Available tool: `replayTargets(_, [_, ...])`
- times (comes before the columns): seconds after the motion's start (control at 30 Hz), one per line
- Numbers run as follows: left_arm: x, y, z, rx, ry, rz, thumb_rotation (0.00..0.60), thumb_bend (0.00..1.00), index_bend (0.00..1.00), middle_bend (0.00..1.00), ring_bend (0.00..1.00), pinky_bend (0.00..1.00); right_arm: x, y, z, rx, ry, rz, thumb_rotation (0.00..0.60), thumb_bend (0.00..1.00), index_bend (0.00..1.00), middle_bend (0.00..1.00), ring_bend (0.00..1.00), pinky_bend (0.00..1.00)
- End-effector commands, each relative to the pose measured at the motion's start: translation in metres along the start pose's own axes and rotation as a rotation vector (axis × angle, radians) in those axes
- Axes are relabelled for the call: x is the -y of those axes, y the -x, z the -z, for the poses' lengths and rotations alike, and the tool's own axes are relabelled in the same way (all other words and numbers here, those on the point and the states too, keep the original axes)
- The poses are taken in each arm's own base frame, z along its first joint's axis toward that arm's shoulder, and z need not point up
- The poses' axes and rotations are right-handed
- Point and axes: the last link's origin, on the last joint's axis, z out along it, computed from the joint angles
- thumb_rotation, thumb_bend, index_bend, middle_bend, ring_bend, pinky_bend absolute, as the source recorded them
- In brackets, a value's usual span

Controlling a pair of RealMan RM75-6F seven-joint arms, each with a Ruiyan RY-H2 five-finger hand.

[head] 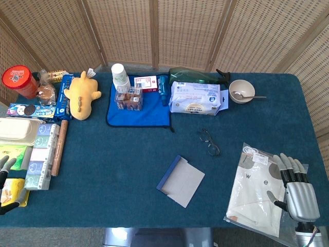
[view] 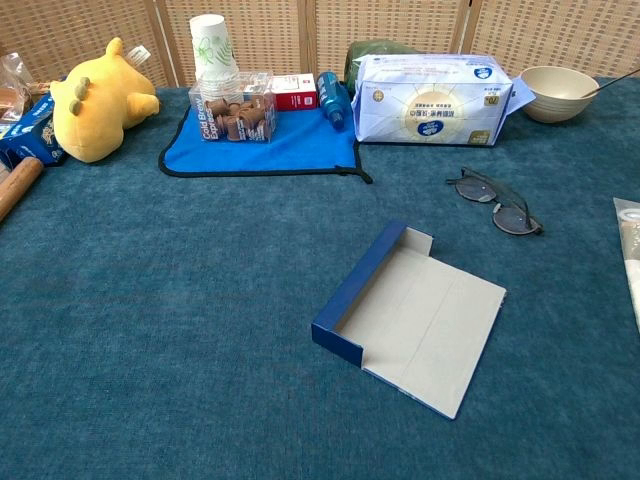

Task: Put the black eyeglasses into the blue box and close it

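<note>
**Operator:** Reporting task items first: where are they on the table (head: 128, 170)?

**Inspector:** The blue box (head: 180, 180) lies open near the front edge, about midway along it. Its lid is folded flat, grey inside face up, and nothing lies in it. The black eyeglasses (head: 209, 142) lie on the cloth just behind the box, toward the right edge, apart from it, lenses down and temples folded.

**Operator:** Hand status?

**Inspector:** The right hand (head: 296, 186) is at the front right corner, resting over a clear bag (head: 257, 190) of white items. Its fingers are extended and slightly spread; it holds nothing. The left hand (head: 7, 180) shows only partly at the left edge near the front corner. Its fingertips are apart over yellow packets (head: 12, 190); no object is seen in its grip. The chest view shows neither hand.

**Operator:** Other items?

**Inspector:** Along the back edge: a yellow plush toy (head: 82, 94), a blue mat (head: 140, 110) carrying a paper cup (head: 120, 75), a tissue pack (head: 195, 98), and a bowl (head: 241, 91) with a spoon.
</note>
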Motion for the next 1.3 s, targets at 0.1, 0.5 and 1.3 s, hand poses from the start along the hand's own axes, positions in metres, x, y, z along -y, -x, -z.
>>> replayTargets(0.1, [0.000, 0.000, 0.000, 0.004, 0.000, -0.004, 0.534, 0.32, 0.09, 0.06, 0.00, 0.00, 0.000, 0.003, 0.000, 0.013, 0.000, -0.004, 0.600, 0.19, 0.07, 0.03, 0.00, 0.03])
replayTargets(0.5, [-0.002, -0.013, 0.004, -0.036, 0.017, 0.005, 0.535, 0.32, 0.09, 0.06, 0.00, 0.00, 0.002, 0.004, 0.002, 0.024, -0.051, -0.017, 0.600, 0.19, 0.06, 0.03, 0.00, 0.03])
replayTargets(1.3, [-0.010, -0.030, -0.012, -0.040, 0.066, 0.007, 0.533, 0.32, 0.09, 0.06, 0.00, 0.00, 0.124, 0.042, -0.068, 0.267, -0.544, -0.016, 0.600, 0.14, 0.04, 0.03, 0.00, 0.03])
